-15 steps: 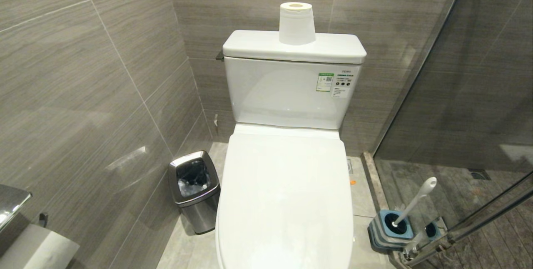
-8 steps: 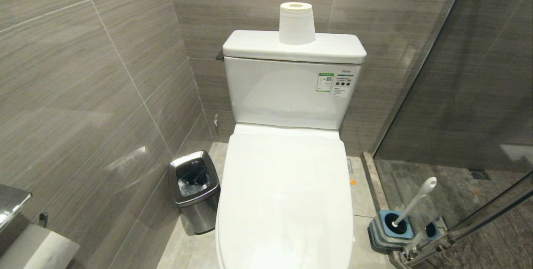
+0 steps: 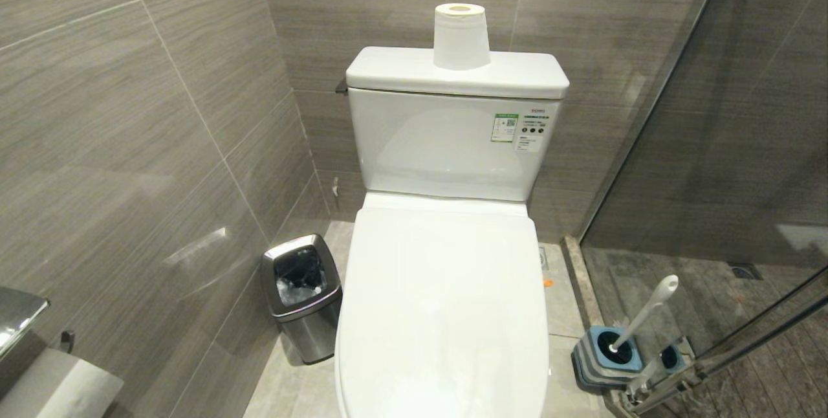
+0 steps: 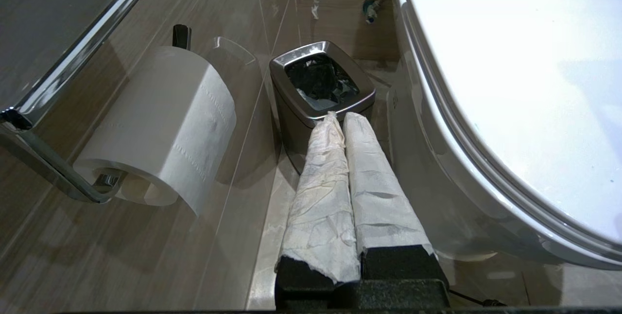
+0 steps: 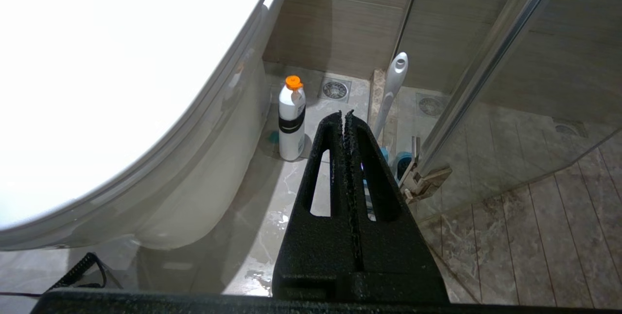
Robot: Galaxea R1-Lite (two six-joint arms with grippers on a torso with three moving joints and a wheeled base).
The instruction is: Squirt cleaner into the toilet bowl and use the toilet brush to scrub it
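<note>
The toilet bowl [image 3: 443, 314] stands in the middle with its white lid down, so its inside is hidden. The toilet brush [image 3: 647, 311] leans in a blue-and-grey holder [image 3: 605, 356] on the floor to the right; its white handle [image 5: 391, 90] also shows in the right wrist view. No cleaner liquid shows. A white bottle with an orange cap [image 5: 291, 119] stands on the floor beside the toilet. My left gripper [image 4: 340, 115], fingers wrapped in white paper, hangs shut and empty left of the toilet. My right gripper [image 5: 344, 113] hangs shut and empty on its right.
A small steel bin [image 3: 301, 295] stands at the toilet's left against the tiled wall. A paper roll [image 3: 460, 36] sits on the cistern, another hangs on a wall holder [image 4: 160, 124]. A glass shower partition [image 3: 711, 146] closes off the right side.
</note>
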